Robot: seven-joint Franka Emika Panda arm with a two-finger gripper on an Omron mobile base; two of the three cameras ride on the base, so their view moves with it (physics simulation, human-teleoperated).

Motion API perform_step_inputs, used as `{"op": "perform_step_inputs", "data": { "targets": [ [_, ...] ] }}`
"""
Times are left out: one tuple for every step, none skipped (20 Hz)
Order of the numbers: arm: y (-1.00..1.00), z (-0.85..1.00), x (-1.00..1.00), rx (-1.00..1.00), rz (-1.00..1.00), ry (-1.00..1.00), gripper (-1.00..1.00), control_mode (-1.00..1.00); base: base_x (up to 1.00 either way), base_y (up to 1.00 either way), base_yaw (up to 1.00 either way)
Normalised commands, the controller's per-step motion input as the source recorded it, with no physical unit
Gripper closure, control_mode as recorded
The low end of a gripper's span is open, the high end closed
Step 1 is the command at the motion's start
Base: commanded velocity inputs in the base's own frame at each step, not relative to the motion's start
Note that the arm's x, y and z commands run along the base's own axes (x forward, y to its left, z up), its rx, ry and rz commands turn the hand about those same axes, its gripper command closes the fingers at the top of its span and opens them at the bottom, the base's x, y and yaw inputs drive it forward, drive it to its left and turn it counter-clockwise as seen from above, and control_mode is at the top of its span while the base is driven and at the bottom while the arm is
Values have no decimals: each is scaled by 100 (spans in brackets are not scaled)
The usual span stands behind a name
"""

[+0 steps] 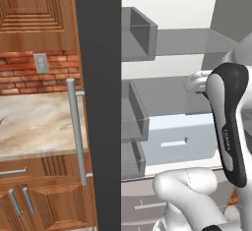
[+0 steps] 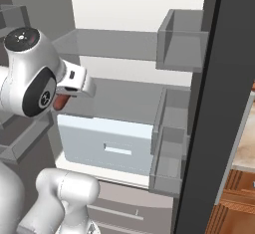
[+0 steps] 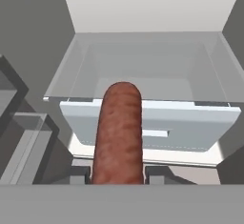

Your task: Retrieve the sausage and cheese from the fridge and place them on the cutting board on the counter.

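Note:
My gripper (image 3: pixel 117 175) is shut on the sausage (image 3: pixel 119 132), a dark reddish-brown cylinder that sticks out ahead between the two dark fingertips (image 3: pixel 80 174). In the right base view the sausage (image 2: pixel 60 101) peeks out just under the white hand (image 2: pixel 75 82), in front of the open fridge (image 2: pixel 139 9) at middle-shelf height. From the left base view the hand (image 1: pixel 197 83) is partly hidden behind my own forearm. A strip of the counter (image 1: pixel 34 122) lies left of the fridge door. The cheese and the cutting board are out of view.
A pale drawer (image 2: pixel 104 143) with a slot handle sits right below the held sausage. Grey door bins (image 2: pixel 182 41) line the right door. The left door's dark edge (image 1: pixel 98 102) and bar handle (image 1: pixel 75 127) stand between the fridge interior and the counter.

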Motion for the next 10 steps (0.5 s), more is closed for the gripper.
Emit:
{"op": "perform_step_inputs", "data": {
  "targets": [
    [2,-7,0,0,0,0,100,-100,0,0,0],
    [0,-6,0,0,0,0,100,-100,0,0,0],
    [0,-6,0,0,0,0,100,-100,0,0,0],
    [0,-4,0,0,0,0,100,-100,0,0,0],
    [0,-2,0,0,0,0,100,-100,0,0,0],
    [0,-1,0,0,0,0,100,-100,0,0,0],
    [0,-1,0,0,0,0,100,-100,0,0,0],
    [0,0,0,0,0,0,100,-100,0,0,0],
    [0,0,0,0,0,0,100,-100,0,0,0],
    [0,0,0,0,0,0,100,-100,0,0,0]
  ]
}}
